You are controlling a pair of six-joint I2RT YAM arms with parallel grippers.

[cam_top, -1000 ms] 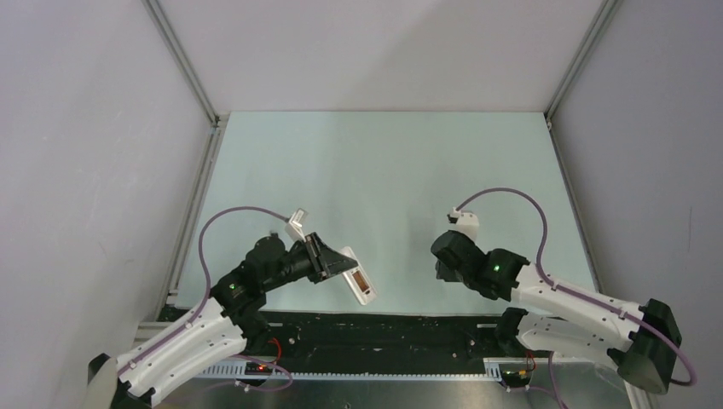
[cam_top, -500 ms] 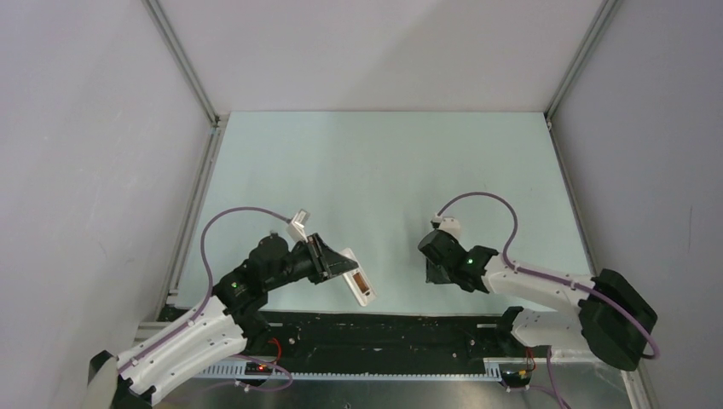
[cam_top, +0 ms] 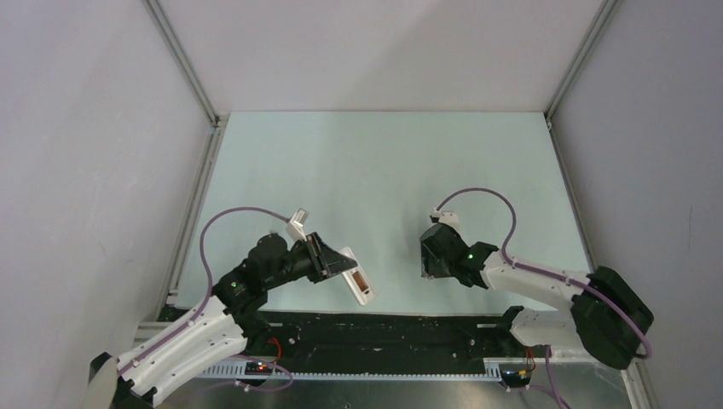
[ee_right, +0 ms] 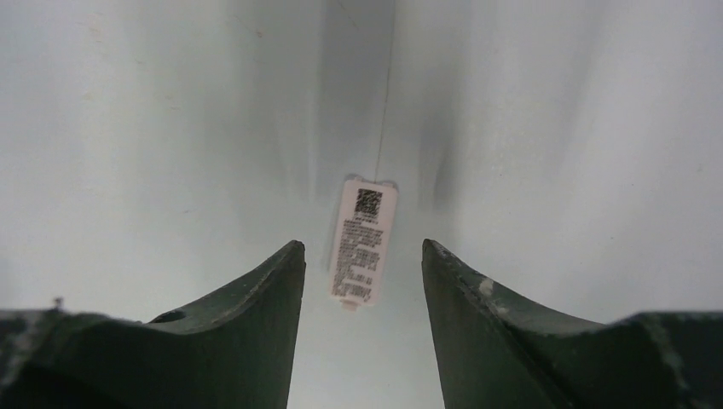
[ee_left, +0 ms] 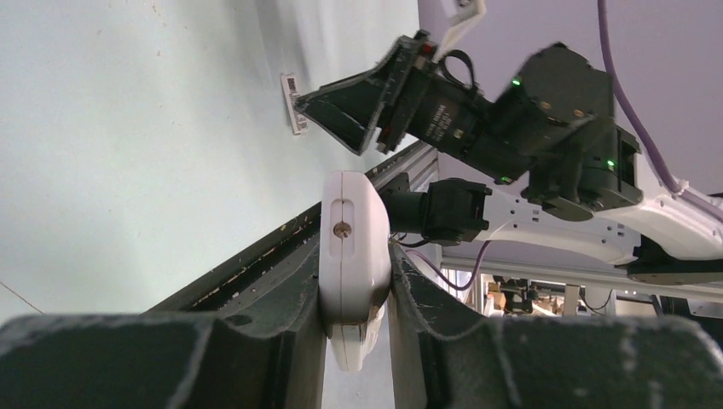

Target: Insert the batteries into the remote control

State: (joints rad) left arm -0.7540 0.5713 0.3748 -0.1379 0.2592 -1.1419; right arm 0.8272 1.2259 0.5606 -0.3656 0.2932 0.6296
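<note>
Two arms in frame, one on each side of the table (cam_top: 384,162).

Left gripper (ee_left: 355,264): clamped on the remote (ee_left: 354,213). The wrist view shows the white slab edge-on, with a dark finger pressed to each broad face. One end sticks out past the fingertips, and a small round mark shows on the narrow edge.

Top view: the remote sits near the table's near edge, left of centre, and lies diagonally with its free end toward the right arm. Its upward face shows a brownish rectangular recess. I cannot tell whether cells are in it.

Right gripper (ee_right: 360,247): jaws apart at a moderate gap, gripping nothing. It points down at the table, right of centre and well apart from the remote.

Right wrist view: a small white plate (ee_right: 360,230) with a code square and fine print lies flat on the table. It shows in the gap between the two fingers (ee_right: 256,298), with bare table on both sides of it.

Left wrist view: the right fingertips are low, just beside that plate. I cannot tell whether they touch it or the table.

Purple cables loop over both wrists.
</note>
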